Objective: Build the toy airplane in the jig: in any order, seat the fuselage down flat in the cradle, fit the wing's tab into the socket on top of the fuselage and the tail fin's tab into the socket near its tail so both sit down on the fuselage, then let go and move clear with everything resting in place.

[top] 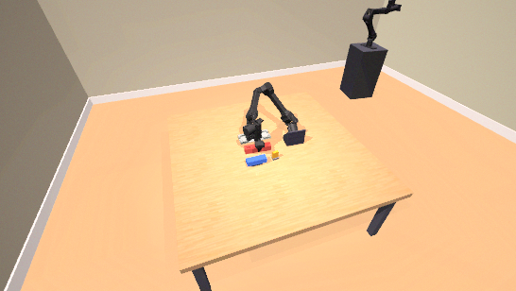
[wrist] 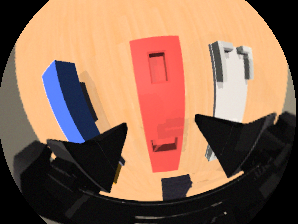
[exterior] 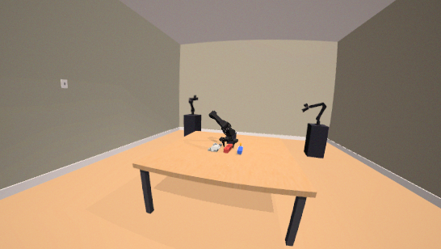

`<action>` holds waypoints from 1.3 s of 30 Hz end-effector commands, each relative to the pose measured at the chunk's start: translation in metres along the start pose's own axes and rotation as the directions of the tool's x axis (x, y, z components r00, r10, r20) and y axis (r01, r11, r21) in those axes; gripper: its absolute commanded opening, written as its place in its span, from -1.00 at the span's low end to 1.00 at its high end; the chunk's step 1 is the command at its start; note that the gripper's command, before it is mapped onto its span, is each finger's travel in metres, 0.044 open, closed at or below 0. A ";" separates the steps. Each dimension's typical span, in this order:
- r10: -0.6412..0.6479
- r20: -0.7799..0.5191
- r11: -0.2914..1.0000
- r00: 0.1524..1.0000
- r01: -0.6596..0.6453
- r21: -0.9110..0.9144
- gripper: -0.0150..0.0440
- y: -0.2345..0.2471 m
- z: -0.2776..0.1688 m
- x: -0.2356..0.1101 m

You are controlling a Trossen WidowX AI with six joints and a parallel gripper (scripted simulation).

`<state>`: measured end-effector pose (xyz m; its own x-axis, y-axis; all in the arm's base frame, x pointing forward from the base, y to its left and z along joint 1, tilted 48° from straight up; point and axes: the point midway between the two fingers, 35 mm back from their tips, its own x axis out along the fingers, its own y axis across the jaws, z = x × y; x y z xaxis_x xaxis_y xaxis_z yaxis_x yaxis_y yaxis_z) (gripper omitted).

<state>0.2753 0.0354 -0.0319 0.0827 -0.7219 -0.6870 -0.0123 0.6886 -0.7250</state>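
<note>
- Fuselage (wrist: 157, 99), the red piece, lies on the counter (top: 283, 198) directly beneath my tool (wrist: 160, 137), whose fingers stand wide and empty.
- I judge pickup comes next: descend, straddle it, close.

1. The wooden counter (top: 293, 208) stood on dark legs on an orange floor (top: 118, 189).
2. A red fuselage (top: 258, 147) lay flat on the counter, toward its far edge and about midway between the side edges.
3. A white jig (top: 246, 138) lay just beyond the fuselage, nearer the far edge.
4. A blue wing (top: 255, 161) lay just on the near side of the fuselage.
5. A small yellow tail fin (top: 275, 154) sat beside the wing's end.
6. The arm's dark base (top: 295, 137) rested on the counter next to these parts.
</note>
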 end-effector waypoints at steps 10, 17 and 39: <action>-0.009 -0.001 1.000 1.000 0.009 -0.007 1.00 -0.001 -0.002 0.019; -0.009 -0.001 1.000 1.000 0.009 -0.007 0.38 -0.001 -0.002 0.019; -0.001 0.000 1.000 1.000 0.001 -0.009 -0.49 0.002 0.003 -0.011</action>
<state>0.2754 0.0361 -0.0319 0.0775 -0.7296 -0.6795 -0.0268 0.6798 -0.7329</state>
